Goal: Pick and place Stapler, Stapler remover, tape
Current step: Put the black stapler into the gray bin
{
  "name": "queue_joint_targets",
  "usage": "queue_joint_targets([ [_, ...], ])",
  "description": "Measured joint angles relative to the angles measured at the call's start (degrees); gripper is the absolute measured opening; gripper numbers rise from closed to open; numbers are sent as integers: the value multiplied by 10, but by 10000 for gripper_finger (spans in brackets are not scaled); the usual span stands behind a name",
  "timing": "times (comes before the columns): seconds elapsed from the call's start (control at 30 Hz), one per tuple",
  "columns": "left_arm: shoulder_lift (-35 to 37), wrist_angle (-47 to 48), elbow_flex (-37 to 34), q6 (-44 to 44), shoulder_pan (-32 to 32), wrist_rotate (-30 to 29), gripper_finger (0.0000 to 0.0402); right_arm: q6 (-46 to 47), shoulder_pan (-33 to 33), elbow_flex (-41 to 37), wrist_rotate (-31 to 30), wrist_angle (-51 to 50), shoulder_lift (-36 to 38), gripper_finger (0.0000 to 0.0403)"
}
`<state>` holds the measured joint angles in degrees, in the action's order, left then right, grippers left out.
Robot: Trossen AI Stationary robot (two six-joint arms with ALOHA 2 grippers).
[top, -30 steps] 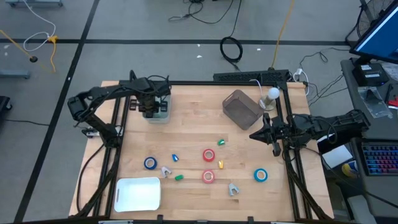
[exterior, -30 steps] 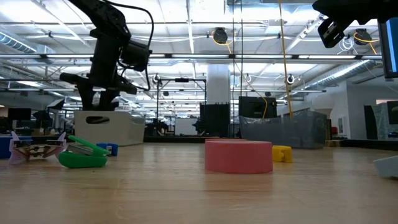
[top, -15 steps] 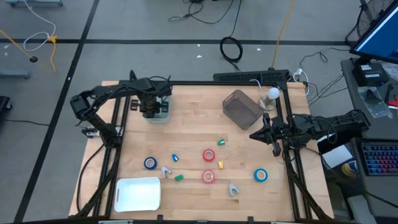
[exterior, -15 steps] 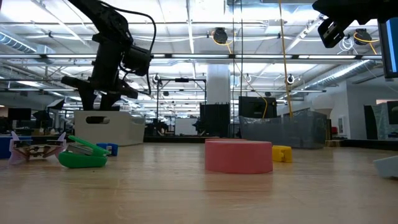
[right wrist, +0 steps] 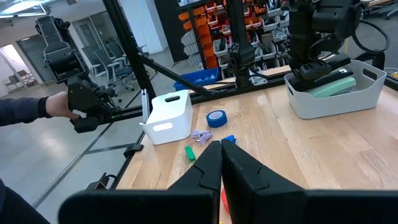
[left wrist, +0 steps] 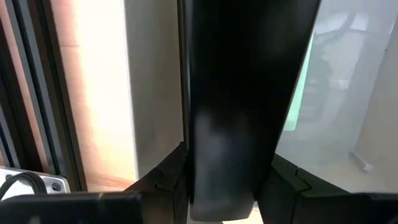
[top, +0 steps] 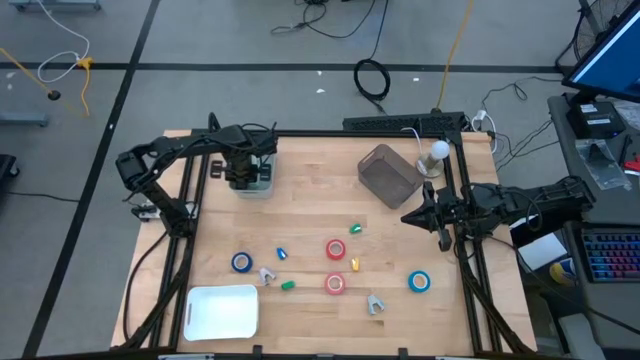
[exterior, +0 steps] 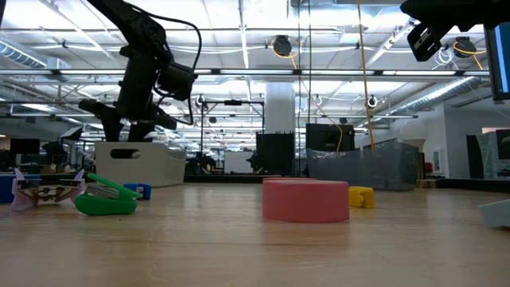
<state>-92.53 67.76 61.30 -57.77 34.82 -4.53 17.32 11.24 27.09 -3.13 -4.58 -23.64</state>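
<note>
My left gripper [top: 243,172] hangs over a white bin [top: 264,186] at the table's far left, shut on a black stapler [right wrist: 328,64]; a pale green thing [right wrist: 336,87] lies in that bin. My right gripper [top: 415,215] waits shut above the right side, touching nothing. On the near half lie two blue tape rolls [top: 241,262] [top: 418,282], two red rolls [top: 336,249] [top: 335,284], small green [top: 355,228], blue [top: 281,253] and yellow [top: 354,264] staplers, and two stapler removers [top: 267,274] [top: 375,304]. My left gripper holds the black stapler [left wrist: 230,124] pinched between its two fingers [left wrist: 168,180], coming from above and pointing down. The fingers lie across the stapler, which sits roughly level [exterior: 92,104], lifted just above the bin's rim. Which part of it the pads meet is hidden by the stapler itself.
A dark see-through bin [top: 388,173] stands at the far right and a white tray [top: 222,310] at the near left corner. Black frame rails run along both table sides. A person's hand [right wrist: 56,106] shows beyond the table's left edge.
My left arm has tipped slightly over the white bin while keeping the black stapler; the stapler stays about where it was. Nothing on the table has moved.
</note>
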Motion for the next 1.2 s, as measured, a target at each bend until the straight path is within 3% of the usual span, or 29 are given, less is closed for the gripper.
queue_joint_targets([
  [0.63,0,33,0,-19,-1,-2,134,-1,0,0,0,-1,0,4],
  [1.2,0,-5,0,-19,-4,3,134,-5,0,0,0,-4,0,4],
])
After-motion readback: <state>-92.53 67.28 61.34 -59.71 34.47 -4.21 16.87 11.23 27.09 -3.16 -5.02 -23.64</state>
